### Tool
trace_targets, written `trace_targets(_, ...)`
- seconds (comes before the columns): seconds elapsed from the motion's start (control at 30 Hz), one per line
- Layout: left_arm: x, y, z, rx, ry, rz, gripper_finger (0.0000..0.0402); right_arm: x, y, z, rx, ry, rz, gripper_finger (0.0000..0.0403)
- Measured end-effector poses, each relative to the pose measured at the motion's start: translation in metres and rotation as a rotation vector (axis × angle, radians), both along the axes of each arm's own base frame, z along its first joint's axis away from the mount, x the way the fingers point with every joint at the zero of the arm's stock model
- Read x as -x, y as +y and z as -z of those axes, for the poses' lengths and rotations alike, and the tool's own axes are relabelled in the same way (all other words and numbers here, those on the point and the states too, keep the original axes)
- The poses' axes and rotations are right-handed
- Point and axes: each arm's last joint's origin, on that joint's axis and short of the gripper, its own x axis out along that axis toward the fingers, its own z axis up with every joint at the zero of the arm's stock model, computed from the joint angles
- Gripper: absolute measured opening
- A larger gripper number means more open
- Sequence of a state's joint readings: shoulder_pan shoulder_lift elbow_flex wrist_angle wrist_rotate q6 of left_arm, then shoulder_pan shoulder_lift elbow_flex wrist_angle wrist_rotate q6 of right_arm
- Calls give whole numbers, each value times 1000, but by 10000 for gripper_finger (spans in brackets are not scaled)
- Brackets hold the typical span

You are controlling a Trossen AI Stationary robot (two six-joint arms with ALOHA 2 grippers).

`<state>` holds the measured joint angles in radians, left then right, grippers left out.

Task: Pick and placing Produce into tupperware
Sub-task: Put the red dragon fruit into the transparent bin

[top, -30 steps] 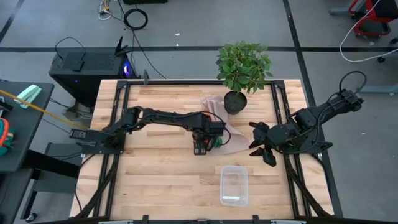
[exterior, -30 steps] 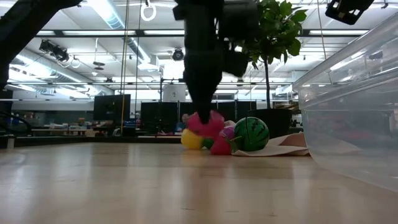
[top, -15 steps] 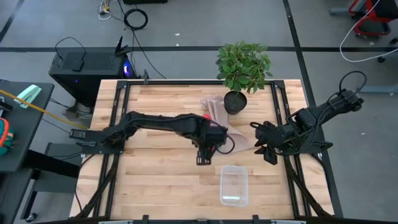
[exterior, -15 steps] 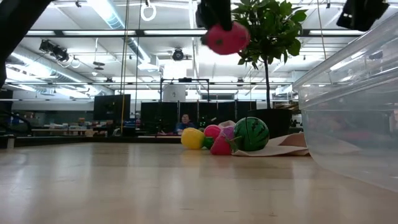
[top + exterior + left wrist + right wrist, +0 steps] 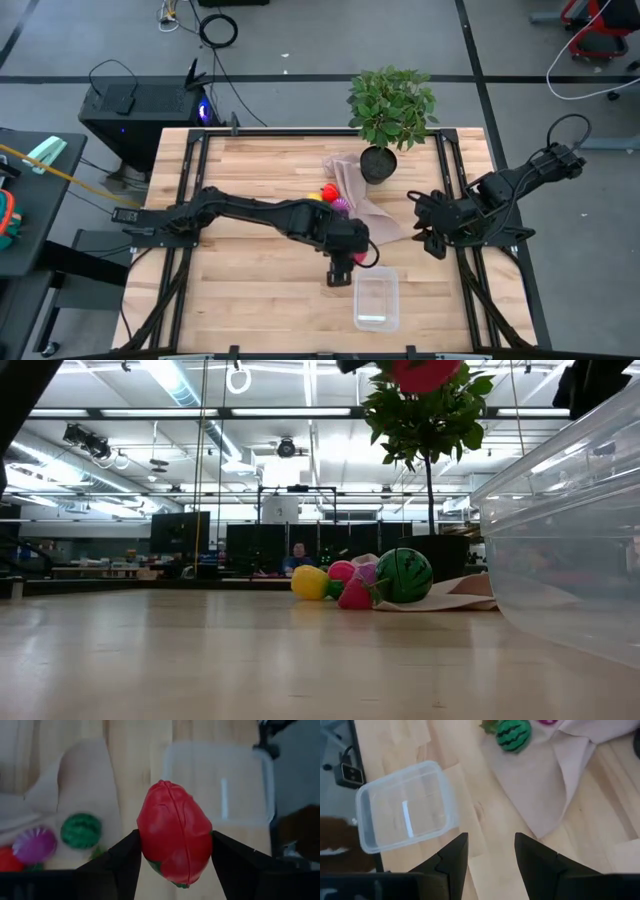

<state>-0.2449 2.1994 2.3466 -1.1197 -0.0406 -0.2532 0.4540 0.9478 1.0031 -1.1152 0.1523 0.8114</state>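
I work in what looks like a robotics lab or workshop hall, not a home. My pale butcher-block wooden table (image 5: 260, 290) sits in a black metal frame (image 5: 180, 260) on a grey concrete floor (image 5: 90, 40) marked with dark lines. A black computer tower with a blue light (image 5: 140, 105) stands just beside the table, and loose cables (image 5: 215, 30) lie on the floor. Across the table I see long ceiling strip lights (image 5: 170, 380), exposed overhead rails, and rows of dark benches and monitors (image 5: 180, 535); a person (image 5: 297, 552) seems to sit far back there, though too small to be sure. A leafy green potted plant (image 5: 390, 110) stands at the table's far edge.
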Motion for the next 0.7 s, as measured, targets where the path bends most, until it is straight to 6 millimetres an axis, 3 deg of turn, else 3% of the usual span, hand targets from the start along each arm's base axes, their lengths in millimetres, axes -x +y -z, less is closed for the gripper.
trace_targets(0.2,-14,-23,4,66,-125,-7,221,0,-1,0,17,-7,59,167)
trace_targets(0.53,-21,-105,43,-34,-259,-3,223,18,-11,2,9,95,208,167)
trace_targets(0.7,-23,-116,46,-50,-329,-79,221,23,-13,-1,-39,74,269,167)
